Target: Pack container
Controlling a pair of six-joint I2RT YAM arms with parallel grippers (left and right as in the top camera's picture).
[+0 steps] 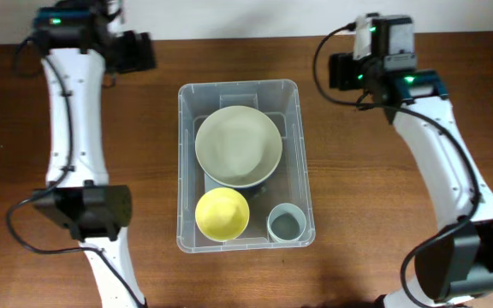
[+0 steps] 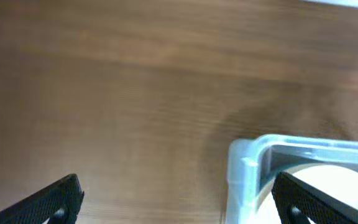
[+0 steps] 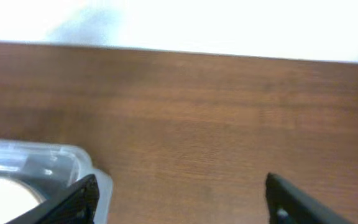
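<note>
Here's the container [image 1: 301, 162], a clear bin sitting square in the middle of the table [image 1: 358, 197], its long side running near to far. Inside, a big pale bowl [image 1: 239, 145] fills the far half, a yellow bowl [image 1: 222, 214] sits near-left and a small grey-blue cup [image 1: 287, 224] near-right. The left gripper [image 1: 135, 51] hangs off the far-left corner, clear of the bin, and its wrist view shows the jaws spread wide over bare wood with nothing between them. In that view the bin's rounded corner [image 2: 253, 155] lies down by the right-hand finger [image 2: 303, 199], the pale bowl's rim [image 2: 334, 186] peeking in behind it. Over on the far right, the right gripper [image 1: 342, 73] sits just off the far-right corner, also apart from the bin. Its jaws stand wide too, gripping nothing, and the bin's corner [image 3: 73, 158] shows by the left-hand finger [image 3: 73, 202], outside the gap.
</note>
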